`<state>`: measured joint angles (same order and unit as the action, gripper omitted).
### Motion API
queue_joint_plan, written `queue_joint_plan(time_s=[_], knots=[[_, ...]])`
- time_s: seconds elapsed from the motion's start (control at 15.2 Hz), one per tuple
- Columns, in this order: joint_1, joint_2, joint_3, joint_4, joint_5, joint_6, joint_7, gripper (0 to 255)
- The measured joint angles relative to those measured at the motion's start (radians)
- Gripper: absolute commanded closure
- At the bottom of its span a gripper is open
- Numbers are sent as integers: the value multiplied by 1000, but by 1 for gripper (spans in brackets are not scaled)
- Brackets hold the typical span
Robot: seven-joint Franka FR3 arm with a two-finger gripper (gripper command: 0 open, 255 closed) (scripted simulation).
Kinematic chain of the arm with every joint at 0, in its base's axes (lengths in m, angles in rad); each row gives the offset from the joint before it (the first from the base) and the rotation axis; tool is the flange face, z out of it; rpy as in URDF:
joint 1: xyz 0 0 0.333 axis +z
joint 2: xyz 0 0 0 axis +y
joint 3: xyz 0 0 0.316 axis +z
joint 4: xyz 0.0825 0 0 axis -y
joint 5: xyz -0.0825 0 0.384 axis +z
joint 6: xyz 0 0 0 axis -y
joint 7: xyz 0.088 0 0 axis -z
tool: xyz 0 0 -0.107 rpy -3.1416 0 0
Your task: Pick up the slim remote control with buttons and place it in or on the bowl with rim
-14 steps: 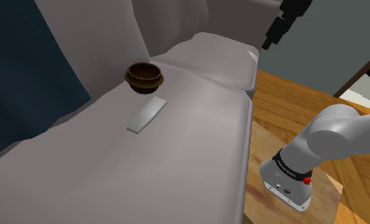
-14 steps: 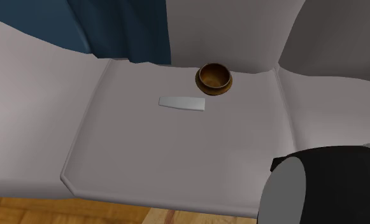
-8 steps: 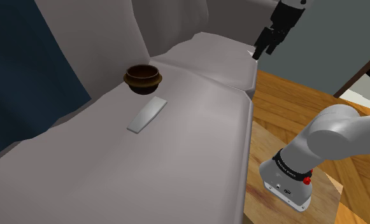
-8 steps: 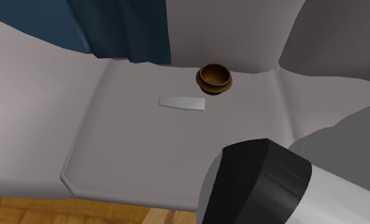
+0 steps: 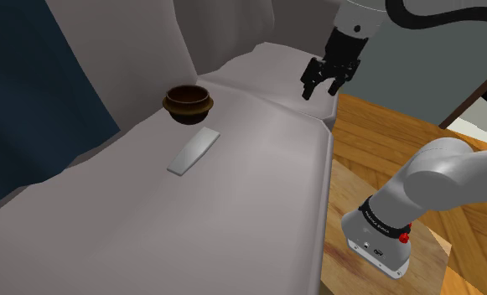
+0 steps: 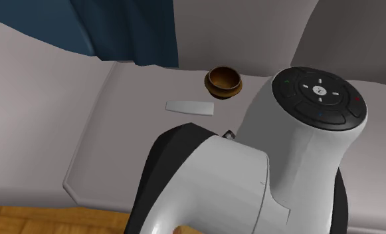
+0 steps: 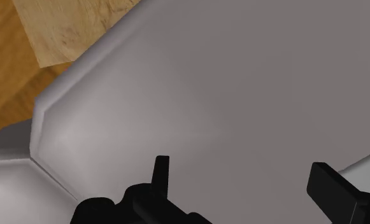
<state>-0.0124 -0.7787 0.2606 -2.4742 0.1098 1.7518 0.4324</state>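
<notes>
A slim pale grey remote (image 5: 194, 152) lies flat on the grey sofa seat cushion (image 5: 258, 168), drawn plain with no buttons visible. Just beyond its far end stands a dark brown bowl (image 5: 189, 101) with a rim. In the second exterior view the remote (image 6: 190, 107) lies left of and in front of the bowl (image 6: 224, 82). My black gripper (image 5: 320, 83) hangs open above the cushion's right part in the shoulder view, well apart from both things. In the wrist view its fingers (image 7: 162, 173) stand wide apart over bare grey cushion (image 7: 241, 95).
The sofa's backrest (image 5: 116, 50) rises behind the bowl, and a second cushion (image 5: 275, 71) adjoins farther back. Wooden floor (image 5: 392, 134) lies past the cushion's edge. My stand (image 5: 384, 251) sits at lower right. In the second exterior view the arm (image 6: 264, 166) covers the lower middle and right.
The gripper has come down and toward the shoulder view's left, over the cushion. In the second exterior view the arm has swung in and now covers far more. Remote and bowl have not moved.
</notes>
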Motion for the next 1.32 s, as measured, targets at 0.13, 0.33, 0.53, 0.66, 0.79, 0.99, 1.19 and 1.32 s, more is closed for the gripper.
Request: queue_joint_plan(time_s=[0.13, 0.33, 0.53, 0.66, 0.79, 0.99, 1.19, 1.32], knots=[[-7, 34, 53, -2, 32, 35, 89, 0], [-13, 89, 142, 6, 80, 85, 236, 0], [-37, 171, 226, 29, 108, 148, 371, 0], [-55, 229, 283, 50, 120, 187, 466, 0], [-82, 307, 348, 94, 116, 225, 569, 0], [-126, 426, 439, 157, 88, 279, 728, 0], [-171, 555, 523, 217, 26, 333, 896, 0], [-201, 673, 576, 285, -55, 358, 1024, 0]])
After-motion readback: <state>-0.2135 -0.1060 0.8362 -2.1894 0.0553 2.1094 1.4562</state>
